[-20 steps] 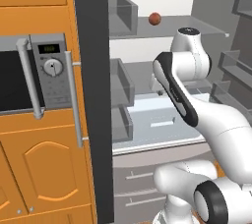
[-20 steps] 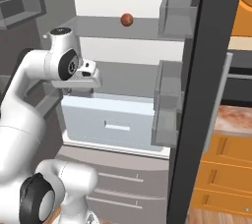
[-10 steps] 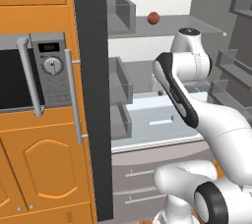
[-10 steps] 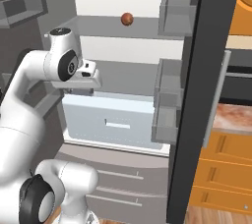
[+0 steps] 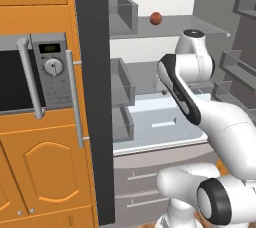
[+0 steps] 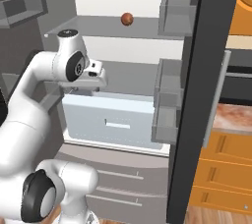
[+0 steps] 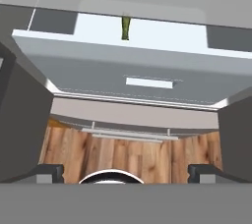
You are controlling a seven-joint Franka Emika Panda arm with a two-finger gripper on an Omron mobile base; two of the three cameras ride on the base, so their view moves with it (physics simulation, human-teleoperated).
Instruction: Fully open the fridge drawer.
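Above fridge drawer (image 7: 147,68), gripper (image 7: 125,171) splayed.

The white arm (image 6: 34,115) is bent at the elbow, its fingers (image 7: 49,171) spread wide and empty.

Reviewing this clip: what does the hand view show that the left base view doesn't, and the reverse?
Hand view alone: a small olive-green bottle-shaped item lying inside the pulled-out drawer, and wood-plank flooring below. Left base view alone: a built-in silver microwave set in orange cabinets, and a small reddish-brown ball on the grey upper shelf. Both: the wide pale bluish-white fridge drawer with its small rectangular handle.
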